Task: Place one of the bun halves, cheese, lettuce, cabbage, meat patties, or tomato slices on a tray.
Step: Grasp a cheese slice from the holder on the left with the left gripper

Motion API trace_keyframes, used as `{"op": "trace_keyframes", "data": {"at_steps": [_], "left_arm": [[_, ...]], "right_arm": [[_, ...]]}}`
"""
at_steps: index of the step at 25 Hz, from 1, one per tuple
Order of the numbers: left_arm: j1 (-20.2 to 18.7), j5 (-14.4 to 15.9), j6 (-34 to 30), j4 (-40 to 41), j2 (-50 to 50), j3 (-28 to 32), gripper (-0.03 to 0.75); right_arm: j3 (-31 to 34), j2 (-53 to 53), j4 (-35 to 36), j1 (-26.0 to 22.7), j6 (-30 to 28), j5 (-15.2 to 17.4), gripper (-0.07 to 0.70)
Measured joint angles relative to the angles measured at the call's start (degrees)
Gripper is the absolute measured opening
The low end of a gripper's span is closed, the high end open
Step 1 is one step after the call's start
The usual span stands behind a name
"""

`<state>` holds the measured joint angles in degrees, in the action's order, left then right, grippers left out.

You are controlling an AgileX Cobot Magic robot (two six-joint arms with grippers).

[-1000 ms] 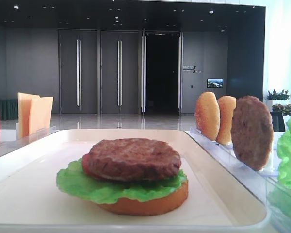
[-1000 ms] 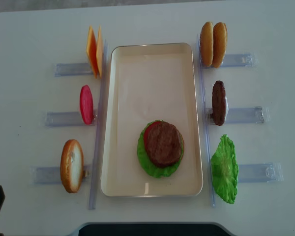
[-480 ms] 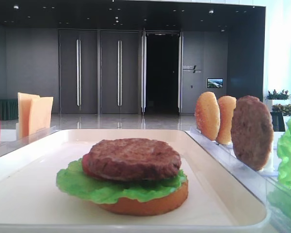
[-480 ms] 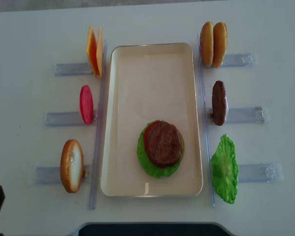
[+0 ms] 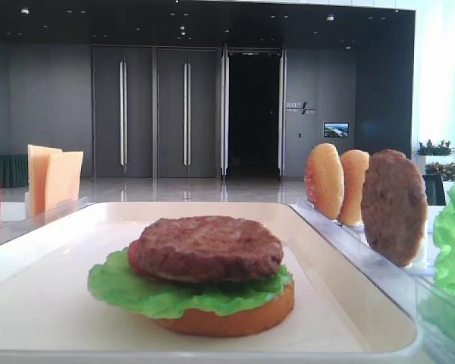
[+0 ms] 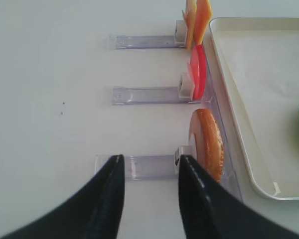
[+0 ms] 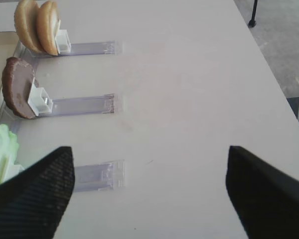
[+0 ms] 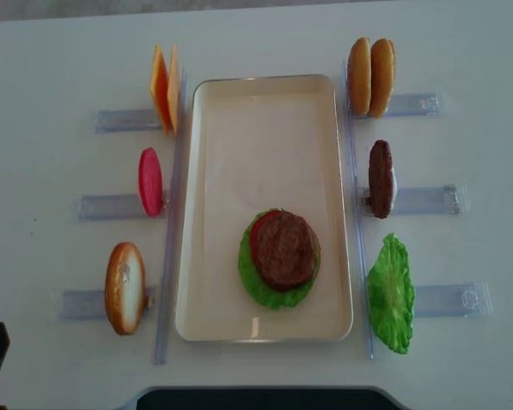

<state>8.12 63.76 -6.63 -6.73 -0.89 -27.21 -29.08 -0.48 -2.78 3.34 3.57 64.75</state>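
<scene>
On the cream-white rectangular tray (image 8: 207,213), a rough dark-brown patty (image 8: 284,248) is stacked over ruffled green lettuce (image 8: 256,286). Both black grippers, left (image 6: 147,164) and right (image 7: 149,159), are seen parted, holding nothing.

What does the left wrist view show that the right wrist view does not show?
Only the left wrist view shows the cheese, a tomato slice, one bun half and the tray, beyond the empty left gripper. Only the right wrist view shows two bun halves, a meat patty, lettuce and the wide-open right gripper. Both show clear holder racks on the white table.
</scene>
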Motion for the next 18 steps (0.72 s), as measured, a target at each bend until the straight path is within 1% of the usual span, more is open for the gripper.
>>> {"op": "trace_keyframes", "data": {"at_steps": [2,6,8,11,13,16,18], "left_arm": [[0.0,0.0,0.31,-0.12,0.0,0.0,0.315],[0.0,-0.04,1.34,-0.12,0.0,0.0,0.447],[0.0,-0.04,1.34,-0.12,0.0,0.0,0.482],[0.0,0.96,1.34,-0.91,0.18,-0.63,0.5],[0.0,1.34,1.39,-1.8,1.63,-2.16,0.503],[0.0,1.71,2.44,-2.08,5.95,-5.94,0.505],[0.0,3.06,2.87,-2.08,9.72,-9.28,0.505]], "right_arm": [[0.0,0.0,0.0,0.0,0.0,0.0,0.587],[0.0,0.0,0.0,0.0,0.0,0.0,0.587],[0.0,0.0,0.0,0.0,0.0,0.0,0.587],[0.0,0.0,0.0,0.0,0.0,0.0,0.587],[0.0,0.0,0.0,0.0,0.0,0.0,0.587],[0.0,0.0,0.0,0.0,0.0,0.0,0.587],[0.0,0.0,0.0,0.0,0.0,0.0,0.587]]}}
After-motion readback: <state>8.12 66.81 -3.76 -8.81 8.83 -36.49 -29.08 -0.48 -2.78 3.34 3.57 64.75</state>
